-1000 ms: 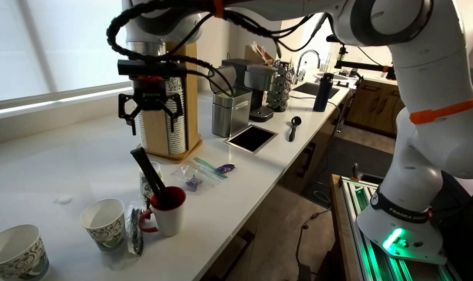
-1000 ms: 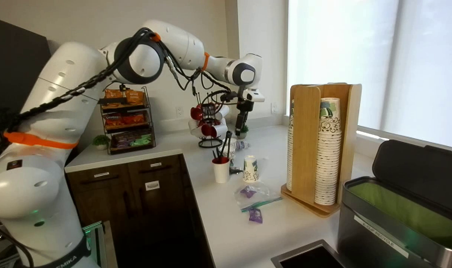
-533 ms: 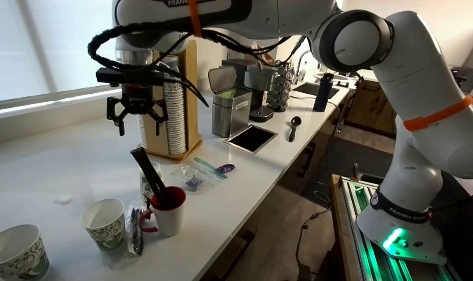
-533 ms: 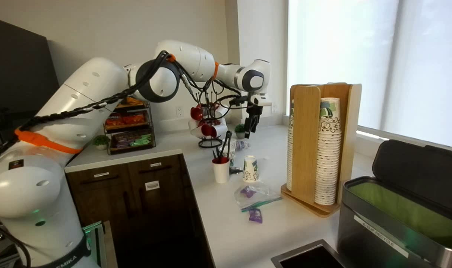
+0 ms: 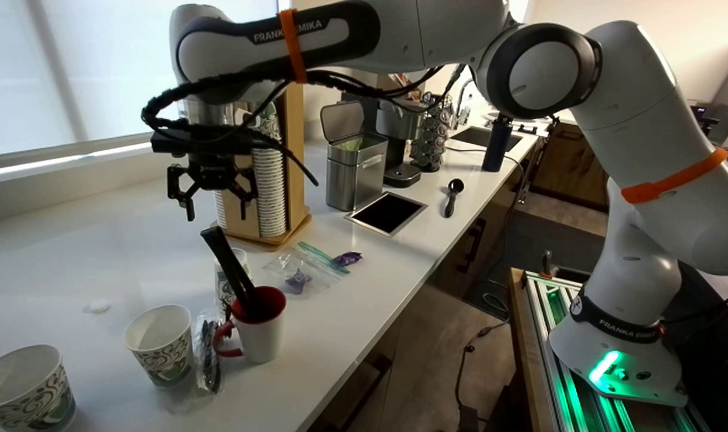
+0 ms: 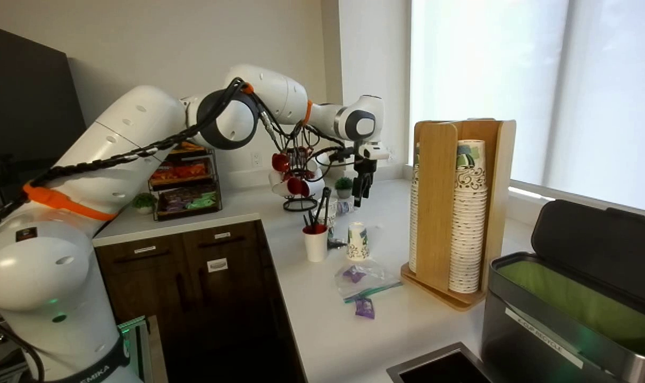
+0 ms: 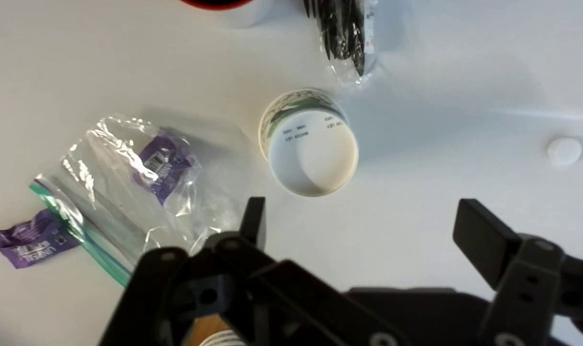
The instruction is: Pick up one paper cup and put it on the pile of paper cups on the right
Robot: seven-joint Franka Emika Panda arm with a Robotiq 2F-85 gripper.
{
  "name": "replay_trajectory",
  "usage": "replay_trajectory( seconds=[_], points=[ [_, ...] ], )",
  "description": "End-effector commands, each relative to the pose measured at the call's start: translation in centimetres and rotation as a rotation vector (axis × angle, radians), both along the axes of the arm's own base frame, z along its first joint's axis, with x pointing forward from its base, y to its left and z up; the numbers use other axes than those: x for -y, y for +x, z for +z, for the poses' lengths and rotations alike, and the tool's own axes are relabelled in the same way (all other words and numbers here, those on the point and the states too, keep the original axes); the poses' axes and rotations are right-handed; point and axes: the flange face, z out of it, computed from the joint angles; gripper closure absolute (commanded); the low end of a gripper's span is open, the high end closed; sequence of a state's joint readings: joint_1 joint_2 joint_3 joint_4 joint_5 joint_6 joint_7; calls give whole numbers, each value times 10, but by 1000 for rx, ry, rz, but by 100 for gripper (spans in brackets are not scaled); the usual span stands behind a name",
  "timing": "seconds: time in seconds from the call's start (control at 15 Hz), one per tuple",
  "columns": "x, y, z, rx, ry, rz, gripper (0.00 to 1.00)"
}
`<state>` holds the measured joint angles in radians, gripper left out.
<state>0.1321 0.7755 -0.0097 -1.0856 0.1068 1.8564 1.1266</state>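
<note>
a mug (image 6: 316,247) is standing on the tabletop (image 6: 333,330) in an exterior view; to its right an upturned cup (image 6: 358,242), the likely target, is resting. the jaws are hanging above the tabletop, spread apart, gripping nothing. further right, the pile (image 6: 467,239) is standing in a wooden holder (image 6: 436,202). a clean pick is probably calling for centring the cup between the jaws, lowering straight and squeezing lightly, since the cup could be buckling under force.
</note>
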Motion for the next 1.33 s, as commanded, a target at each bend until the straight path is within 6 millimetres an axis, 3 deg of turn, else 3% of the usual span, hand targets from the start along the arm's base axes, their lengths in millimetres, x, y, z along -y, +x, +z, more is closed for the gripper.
replay_trajectory(
  seconds=[0.0, 0.33, 0.87, 1.27],
  points=[
    [-4, 2, -8, 17, -1, 2, 0],
    [-12, 4, -26, 36, -4, 8, 0],
    [-18, -9, -67, 4, -46, 20, 0],
    [-17, -15, -83, 4, -74, 12, 0]
  ],
)
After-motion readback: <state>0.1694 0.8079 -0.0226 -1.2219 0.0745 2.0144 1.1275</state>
